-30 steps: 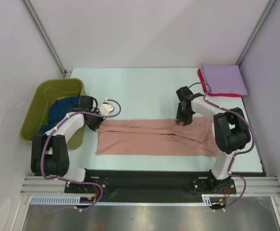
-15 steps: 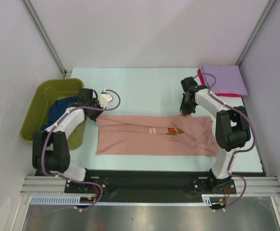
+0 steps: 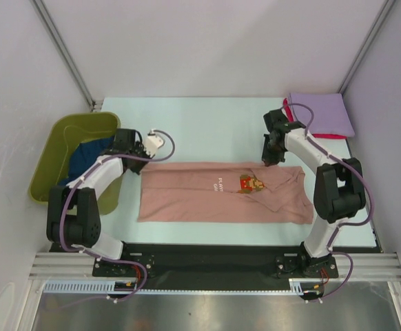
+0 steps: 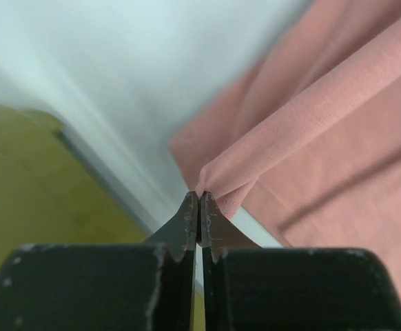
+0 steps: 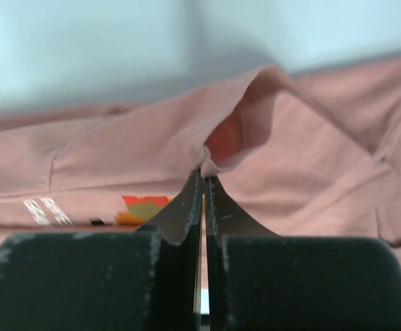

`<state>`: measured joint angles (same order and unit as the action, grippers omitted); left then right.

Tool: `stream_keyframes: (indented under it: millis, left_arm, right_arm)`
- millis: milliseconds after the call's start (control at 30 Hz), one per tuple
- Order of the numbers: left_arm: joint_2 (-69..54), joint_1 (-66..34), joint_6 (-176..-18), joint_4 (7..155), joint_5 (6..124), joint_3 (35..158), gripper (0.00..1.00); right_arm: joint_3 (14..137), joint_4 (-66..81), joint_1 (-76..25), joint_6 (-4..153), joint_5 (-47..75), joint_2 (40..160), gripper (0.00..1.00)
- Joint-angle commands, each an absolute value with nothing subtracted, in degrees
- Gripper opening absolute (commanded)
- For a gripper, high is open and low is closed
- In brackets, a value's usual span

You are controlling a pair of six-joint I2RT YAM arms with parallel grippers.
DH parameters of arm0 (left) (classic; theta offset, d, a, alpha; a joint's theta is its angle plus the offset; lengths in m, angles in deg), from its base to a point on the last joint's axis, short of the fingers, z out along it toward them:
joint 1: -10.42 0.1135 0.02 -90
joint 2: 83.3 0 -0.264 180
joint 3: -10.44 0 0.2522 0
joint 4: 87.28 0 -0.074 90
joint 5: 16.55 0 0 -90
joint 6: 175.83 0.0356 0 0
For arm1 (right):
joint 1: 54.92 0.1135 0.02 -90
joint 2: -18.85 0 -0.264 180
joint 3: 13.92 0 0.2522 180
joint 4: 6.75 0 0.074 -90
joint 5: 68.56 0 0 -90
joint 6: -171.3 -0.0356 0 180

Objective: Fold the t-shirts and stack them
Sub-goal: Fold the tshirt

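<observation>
Your pink shirt lies as a long band across the table's middle toward 6 o'clock, print showing. Its far edge is pinched up at both ends. I judge its fold barely begun. Your left gripper is clamped on the shirt's 10 o'clock corner, and your right gripper is clamped on its 2 o'clock edge. The lavender shirt rests folded on the red shirt at 2 o'clock, so two are stacked. The blue shirt sits crumpled in the tub at 9 o'clock, not yet folded.
</observation>
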<state>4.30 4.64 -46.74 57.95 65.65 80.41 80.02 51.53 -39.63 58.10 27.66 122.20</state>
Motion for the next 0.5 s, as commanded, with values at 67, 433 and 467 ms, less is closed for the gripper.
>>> stream_keyframes:
  millis: [67, 433, 467]
  left_arm:
    - [-3.1, 4.4, -39.3, 53.3, 64.0, 71.6, 0.03]
    - [-2.1, 4.4, -35.9, 53.7, 66.7, 69.7, 0.17]
    - [-2.1, 4.4, -35.1, 53.0, 66.5, 70.1, 0.28]
  right_arm:
    - [75.4, 55.1, -39.1, 62.4, 22.9, 113.7, 0.00]
    - [68.4, 60.2, -31.9, 61.8, 21.4, 111.1, 0.00]
    - [68.0, 60.5, -31.0, 61.7, 21.4, 110.8, 0.00]
